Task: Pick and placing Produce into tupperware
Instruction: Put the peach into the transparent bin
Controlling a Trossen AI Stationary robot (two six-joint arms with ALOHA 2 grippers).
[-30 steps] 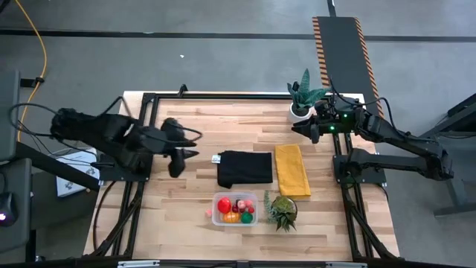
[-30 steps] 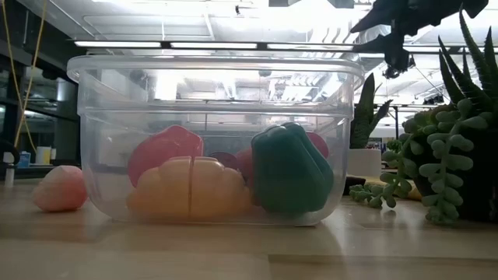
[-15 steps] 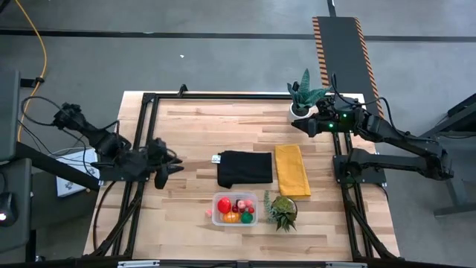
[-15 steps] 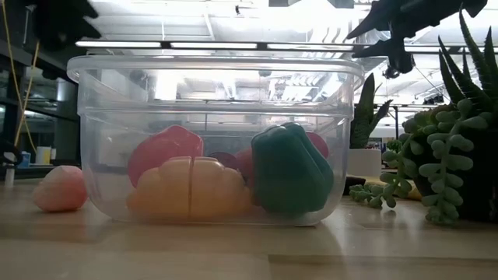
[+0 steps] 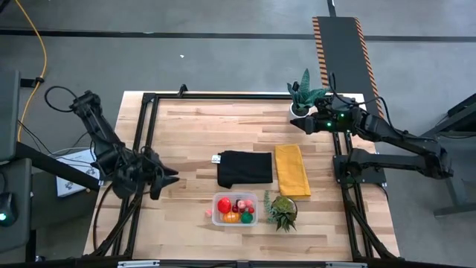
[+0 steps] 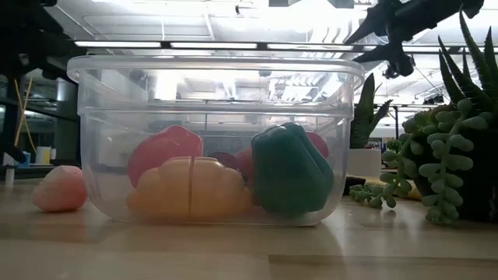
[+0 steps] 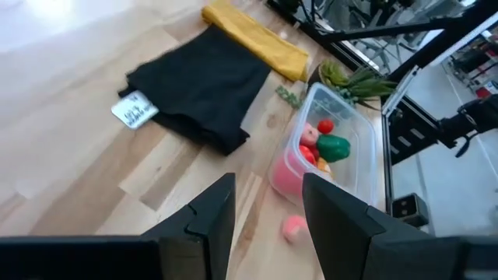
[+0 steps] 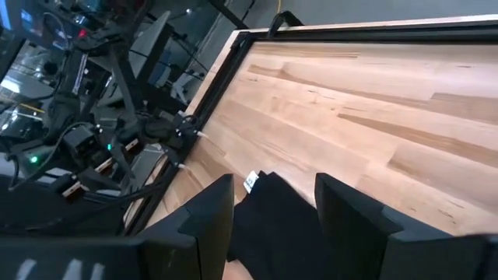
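Observation:
The clear tupperware (image 5: 216, 201) stands near the table's front edge on its flat bottom. It holds produce: a red piece (image 6: 165, 152), an orange one (image 6: 187, 187), a green one (image 6: 289, 169) and small berries. A pink berry (image 5: 209, 214) lies on the wood just left of the tub, also seen in the left wrist view as a pink berry (image 7: 293, 226). My left gripper (image 5: 172, 179) hangs open over the table's left part, well left of the tub. My right gripper (image 5: 296, 123) stands open at the far right, beside a potted plant.
A black cloth (image 5: 245, 168) and a yellow cloth (image 5: 292, 170) lie side by side mid-table, behind the tub. A spiky plant (image 5: 281, 211) stands right of the tub; another in a white pot (image 5: 300, 110) stands at the far right. Bare wood lies across the far left.
My left gripper has drawn back toward the table's left and near edges and sunk lower, rolling as it went; it stays open with nothing in it. My right gripper has rolled a little in place. The tub and the produce have not moved.

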